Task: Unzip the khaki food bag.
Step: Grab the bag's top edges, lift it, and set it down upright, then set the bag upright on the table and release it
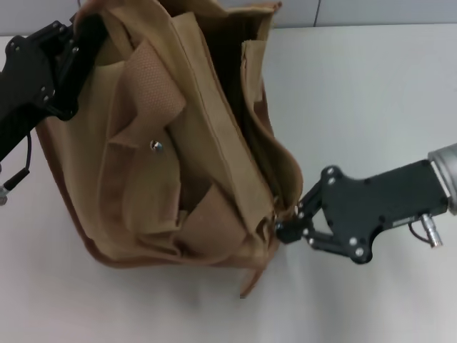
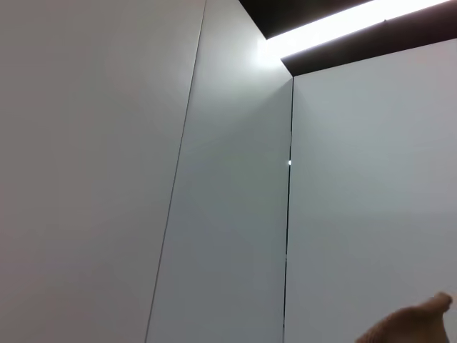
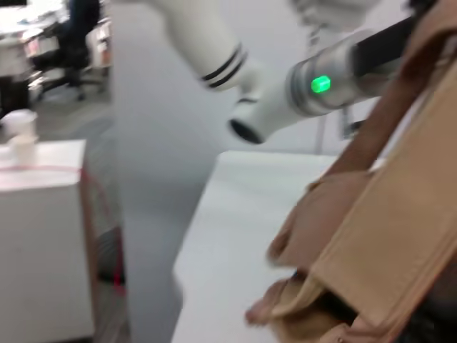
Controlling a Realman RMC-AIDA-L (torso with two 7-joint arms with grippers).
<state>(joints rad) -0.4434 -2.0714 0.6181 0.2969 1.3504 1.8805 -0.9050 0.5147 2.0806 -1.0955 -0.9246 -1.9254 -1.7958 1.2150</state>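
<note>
The khaki food bag (image 1: 178, 157) lies tilted on the white table (image 1: 371, 93), its snap-flap pocket facing up. Its top gapes along the right side, showing a dark inside (image 1: 235, 71). My right gripper (image 1: 284, 229) is at the bag's near right corner, shut on the silver zipper pull (image 1: 275, 217). My left gripper (image 1: 75, 68) clasps the bag's far left corner. In the right wrist view the bag (image 3: 400, 214) fills the right side. The left wrist view shows only a scrap of tan fabric (image 2: 414, 325) against a wall.
Bare white table (image 3: 235, 236) stretches right of the bag and in front of it. The left arm (image 3: 321, 84), with a green light, hangs beyond the bag in the right wrist view. A white cabinet (image 3: 43, 229) stands off the table.
</note>
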